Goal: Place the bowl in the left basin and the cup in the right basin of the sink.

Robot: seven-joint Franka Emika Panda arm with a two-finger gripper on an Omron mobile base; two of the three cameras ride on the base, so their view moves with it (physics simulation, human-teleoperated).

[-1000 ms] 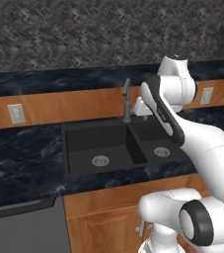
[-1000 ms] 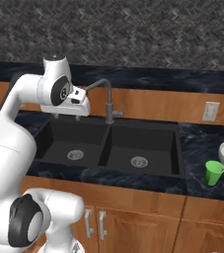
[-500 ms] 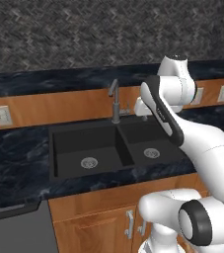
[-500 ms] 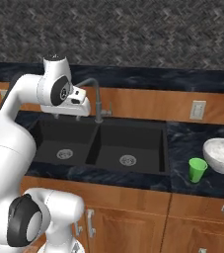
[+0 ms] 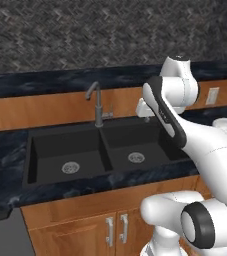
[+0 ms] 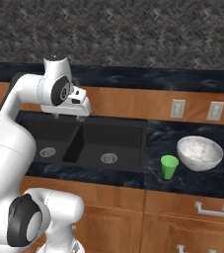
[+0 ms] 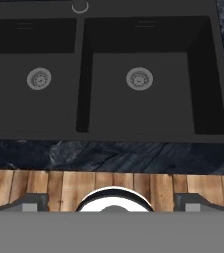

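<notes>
Over the matte black double sink [image 5: 102,150] hangs the robot's hand [image 6: 70,114], up at the height of the grey gooseneck faucet [image 5: 96,103] and well above the basins. The hand's two dark finger tips [image 7: 34,202] sit wide apart at the bottom of the hand view, with nothing between them. Looking down past them, the left basin [image 7: 32,94] and the right basin [image 7: 143,89] lie side by side, split by the central divider, each bare but for its round silver drain. In front of the sink runs a strip of dark marbled counter [image 7: 108,157], then wooden cabinet fronts [image 5: 85,225].

Off to the right of the sink, on the counter, stands the small bright green tapered cup [image 6: 169,167], upright. Just beside it, further right, sits the round white-grey marbled bowl [image 6: 200,153]; the two look close but apart. Behind them, two wall outlets [image 6: 177,108] sit on the wooden backsplash. Nothing stands between the sink and the cup.
</notes>
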